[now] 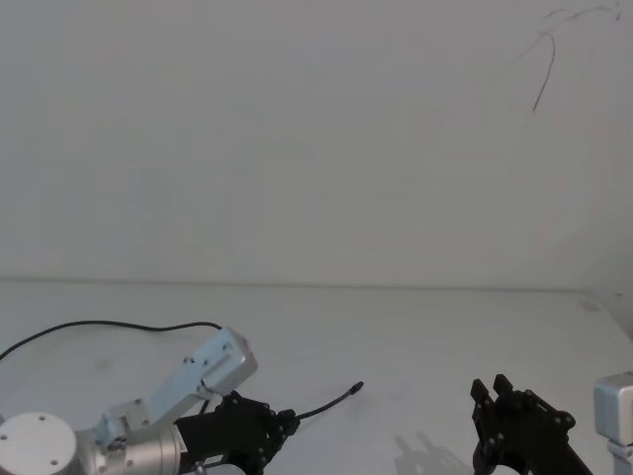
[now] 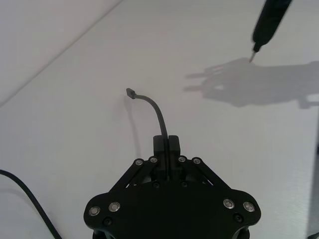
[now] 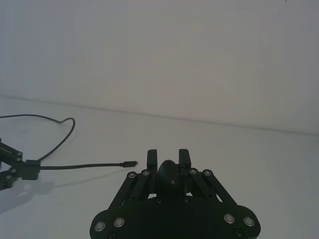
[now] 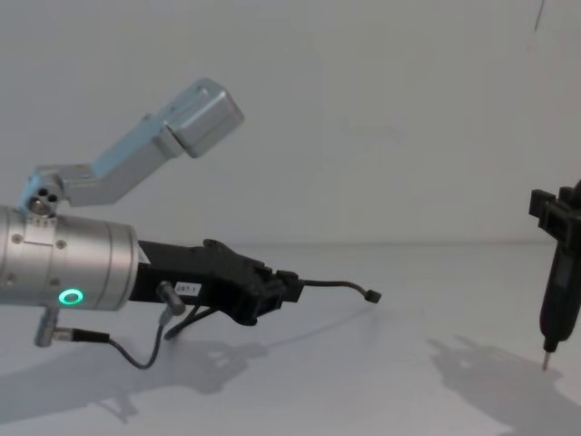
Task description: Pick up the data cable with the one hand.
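1. Our left tool (image 2: 166, 142) was clamped shut on the data cable (image 2: 158, 112), low over the bench (image 1: 415, 327) at the near left.
2. The cable's plug end stuck out rightward, lifted off the bench, and its slack trailed away left.
3. Our right tool (image 3: 168, 153) hovered at the near right, fingers closed on a screwdriver.

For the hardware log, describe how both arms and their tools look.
Left tool: black scissor-link build, silver screws, white label, on a silver cylindrical wrist with a green ring light, a pale metal bracket and a thin dark wire. Right tool: black links, holding a slim screwdriver ending in a pointed metal tip.
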Motion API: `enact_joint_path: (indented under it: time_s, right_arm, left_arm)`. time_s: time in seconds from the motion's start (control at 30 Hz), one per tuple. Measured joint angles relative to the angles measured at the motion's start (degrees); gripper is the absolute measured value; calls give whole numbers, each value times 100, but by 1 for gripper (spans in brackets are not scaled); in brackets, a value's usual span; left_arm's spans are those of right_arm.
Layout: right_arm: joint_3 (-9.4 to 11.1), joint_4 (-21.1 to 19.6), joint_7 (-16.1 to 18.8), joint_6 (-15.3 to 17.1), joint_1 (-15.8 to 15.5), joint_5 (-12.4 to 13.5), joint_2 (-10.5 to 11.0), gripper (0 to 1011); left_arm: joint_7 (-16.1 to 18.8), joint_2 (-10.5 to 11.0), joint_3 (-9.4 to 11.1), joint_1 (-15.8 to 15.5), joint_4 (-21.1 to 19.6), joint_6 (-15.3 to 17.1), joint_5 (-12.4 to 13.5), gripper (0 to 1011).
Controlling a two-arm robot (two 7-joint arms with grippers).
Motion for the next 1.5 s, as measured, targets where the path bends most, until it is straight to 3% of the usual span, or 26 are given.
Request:
enact_joint_path:
  time_s: [0.3, 0.73, 0.87, 1.1, 1.5]
  right_arm:
    - [0, 0, 0, 0, 0, 0, 0, 251]
    - [0, 0, 0, 0, 0, 0, 0, 251]
    - [1, 0, 1, 0, 0, 0, -3, 251]
    - [40, -46, 64, -4, 8, 91, -52, 251]
    - [218, -313, 312, 196, 62, 696, -257, 251]
  left_arm:
    - [-592, 260, -168, 145, -158, -300, -468, 44]
    - [-1962, 838, -513, 531, -411, -665, -1617, 44]
    - [-2258, 959, -573, 611, -443, -713, -1863, 43]
    - [-2604, 1095, -640, 700, -479, -770, -2154, 44]
    - [-2906, 1216, -697, 779, -509, -817, -2404, 44]
